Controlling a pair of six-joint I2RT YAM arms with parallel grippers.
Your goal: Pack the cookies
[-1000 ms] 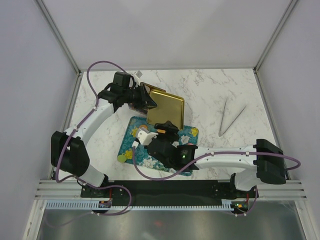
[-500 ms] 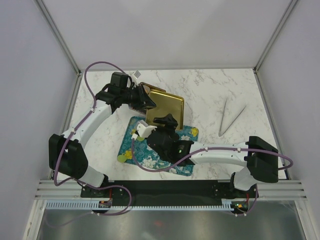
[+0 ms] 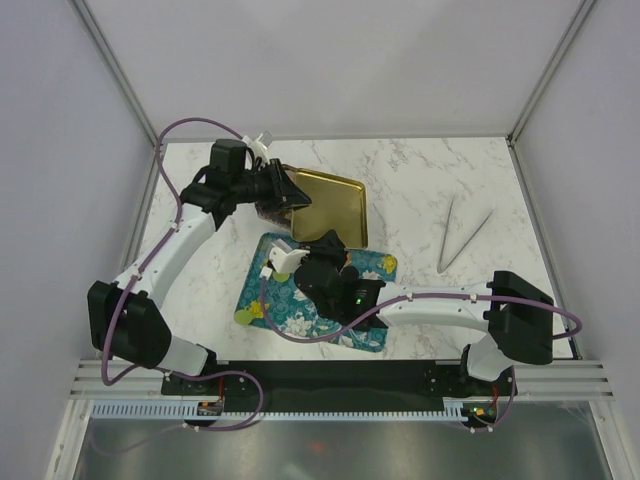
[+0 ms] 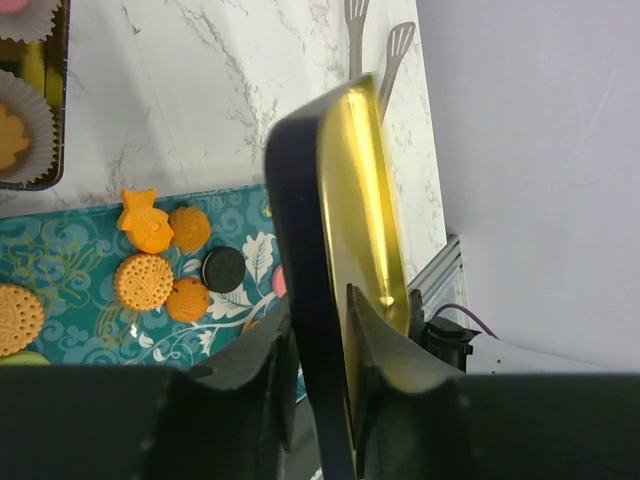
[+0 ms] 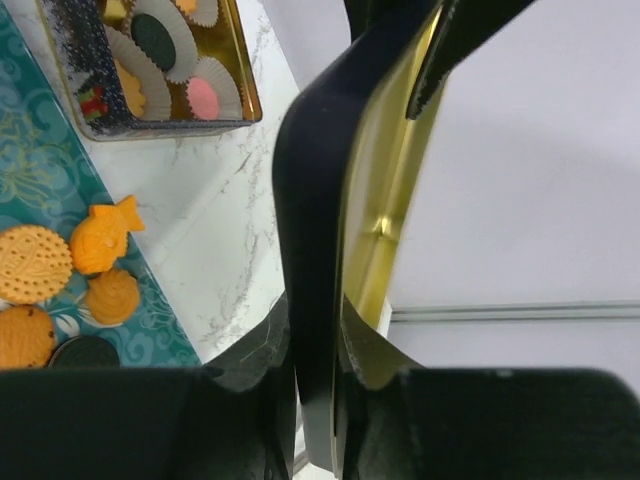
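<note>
Both grippers hold a gold tin lid (image 3: 325, 205) tilted on edge above the table. My left gripper (image 3: 290, 190) grips its far-left edge, and the left wrist view shows the lid (image 4: 340, 220) between the fingers of that gripper (image 4: 318, 305). My right gripper (image 3: 330, 243) is shut on the lid's near edge, where the fingers (image 5: 315, 305) press both faces of the lid (image 5: 330, 200). Orange cookies (image 4: 145, 280) and a black cookie (image 4: 224, 268) lie on a teal floral tray (image 3: 375, 265). More cookies (image 5: 100, 240) show in the right wrist view.
An open tin box (image 5: 150, 60) with cookies in white paper cups stands beyond the tray, partly under the left gripper (image 3: 270, 212). Metal tongs (image 3: 462, 235) lie at the right on the marble table. White walls and frame posts ring the table.
My right gripper moved up to the lid's near edge and shut on it. The left arm raised the lid a little, and its jaws eased slightly.
</note>
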